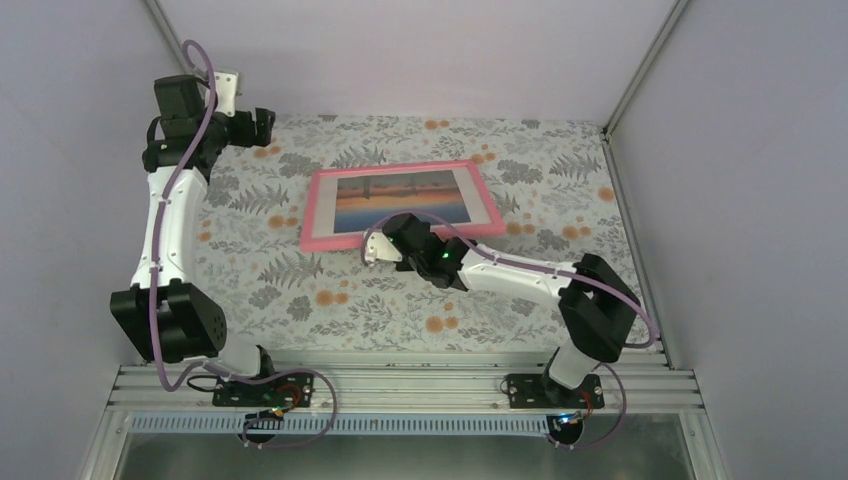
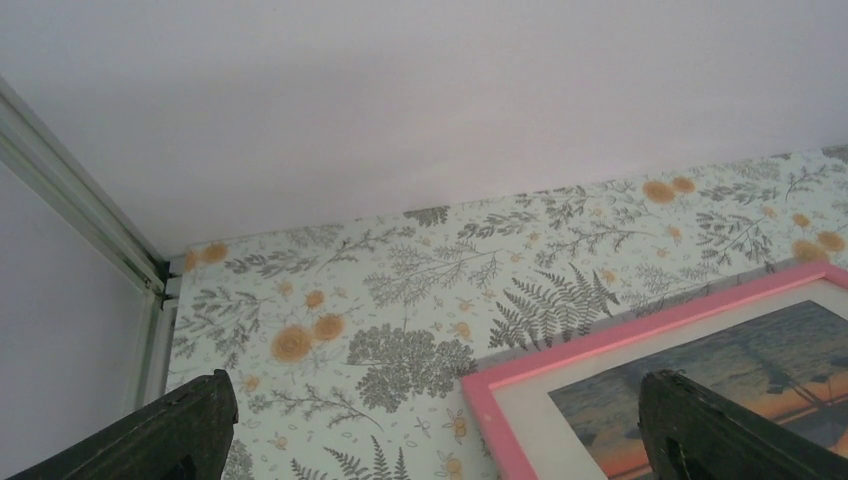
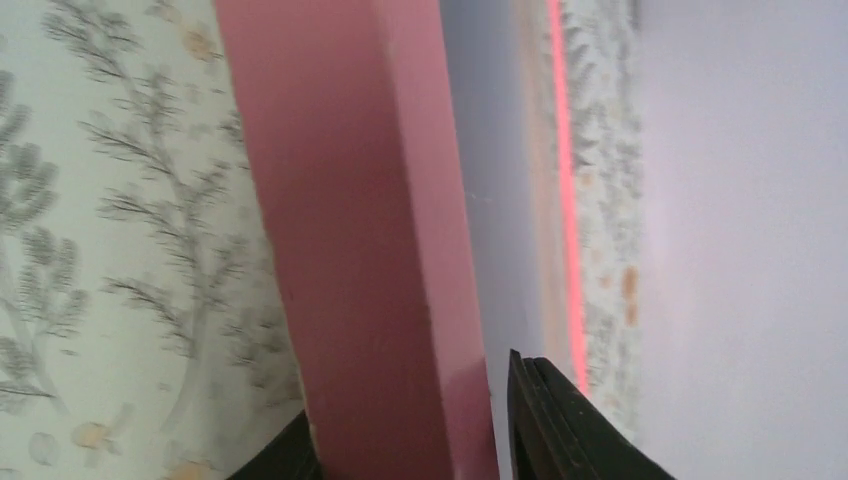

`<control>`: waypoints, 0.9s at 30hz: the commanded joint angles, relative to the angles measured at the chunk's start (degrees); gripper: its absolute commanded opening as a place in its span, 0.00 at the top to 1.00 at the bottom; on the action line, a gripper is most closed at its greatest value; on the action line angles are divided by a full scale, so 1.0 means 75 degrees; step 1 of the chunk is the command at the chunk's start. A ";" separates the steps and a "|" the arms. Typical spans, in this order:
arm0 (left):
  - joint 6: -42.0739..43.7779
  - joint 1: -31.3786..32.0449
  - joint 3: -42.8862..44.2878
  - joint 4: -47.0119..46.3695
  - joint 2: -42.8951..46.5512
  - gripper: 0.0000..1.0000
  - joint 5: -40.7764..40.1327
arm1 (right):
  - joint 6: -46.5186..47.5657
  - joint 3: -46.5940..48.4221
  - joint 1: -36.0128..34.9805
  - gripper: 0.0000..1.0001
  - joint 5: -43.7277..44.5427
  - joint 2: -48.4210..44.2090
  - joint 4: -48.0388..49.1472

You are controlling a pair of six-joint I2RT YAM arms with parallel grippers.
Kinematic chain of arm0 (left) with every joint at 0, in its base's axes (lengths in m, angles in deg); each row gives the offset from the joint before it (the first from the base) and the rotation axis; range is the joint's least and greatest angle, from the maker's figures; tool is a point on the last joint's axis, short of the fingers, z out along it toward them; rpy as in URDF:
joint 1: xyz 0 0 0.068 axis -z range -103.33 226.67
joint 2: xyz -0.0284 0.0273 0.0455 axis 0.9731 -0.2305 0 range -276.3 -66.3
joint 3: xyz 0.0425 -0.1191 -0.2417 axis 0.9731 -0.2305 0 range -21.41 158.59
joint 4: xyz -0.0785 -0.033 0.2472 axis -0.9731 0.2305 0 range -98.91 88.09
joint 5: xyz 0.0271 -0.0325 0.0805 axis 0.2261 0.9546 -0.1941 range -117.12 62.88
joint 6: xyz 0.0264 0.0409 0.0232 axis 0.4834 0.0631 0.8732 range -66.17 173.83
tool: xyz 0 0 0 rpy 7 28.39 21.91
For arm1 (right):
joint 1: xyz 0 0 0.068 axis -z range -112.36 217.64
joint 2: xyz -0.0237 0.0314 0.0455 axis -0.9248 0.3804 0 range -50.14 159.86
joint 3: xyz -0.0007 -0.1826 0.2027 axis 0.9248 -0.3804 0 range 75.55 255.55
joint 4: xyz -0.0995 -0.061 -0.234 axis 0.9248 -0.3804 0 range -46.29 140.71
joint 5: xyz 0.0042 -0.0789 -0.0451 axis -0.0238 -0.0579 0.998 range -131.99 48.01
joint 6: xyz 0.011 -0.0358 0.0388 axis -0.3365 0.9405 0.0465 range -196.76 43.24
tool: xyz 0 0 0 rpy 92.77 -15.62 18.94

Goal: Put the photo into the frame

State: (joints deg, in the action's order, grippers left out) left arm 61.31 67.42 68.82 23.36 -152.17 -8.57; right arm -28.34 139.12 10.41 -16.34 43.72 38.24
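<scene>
Straddles the near long rail of the thin-edged pink rectangular picture frame [image 1: 320, 215] with the right gripper [image 3: 405, 445]; pinching or merely flanking, cannot tell. Finds the glossy rectangular sunset print [image 1: 400, 195] just ahead inside it, long axis crosswise. Hangs the left gripper [image 2: 437, 392] spread wide, farther off.

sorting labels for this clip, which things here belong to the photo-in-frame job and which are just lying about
Job: frame; photo, lying inside it; right gripper, astride the frame's near edge.
Just there: floral cloth; left gripper, open, off at the far left.
</scene>
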 commanded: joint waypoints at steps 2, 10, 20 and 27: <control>0.0138 -0.0046 -0.0220 0.0125 0.0262 0.00 0.0077 | -0.1245 -0.0127 -0.0154 0.55 -0.0838 0.0144 0.0430; 0.0166 -0.0050 -0.0645 0.0164 0.0471 0.00 0.0233 | -0.1575 -0.0204 -0.0324 0.31 -0.1438 0.0644 0.0365; 0.0800 -0.0051 -0.0807 0.0593 0.0578 0.00 0.0383 | -0.1961 0.0899 -0.0048 0.00 -0.4301 0.0782 -0.1762; 0.1286 -0.0037 -0.0950 0.0794 0.0365 0.00 0.0922 | -0.2592 0.2406 0.1600 0.00 -0.6211 0.0752 -0.3238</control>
State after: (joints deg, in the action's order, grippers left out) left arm 67.80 67.42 61.98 27.21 -149.26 -5.45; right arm -43.71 151.93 15.11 -52.07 49.93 21.44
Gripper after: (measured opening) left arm 0.998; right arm 0.997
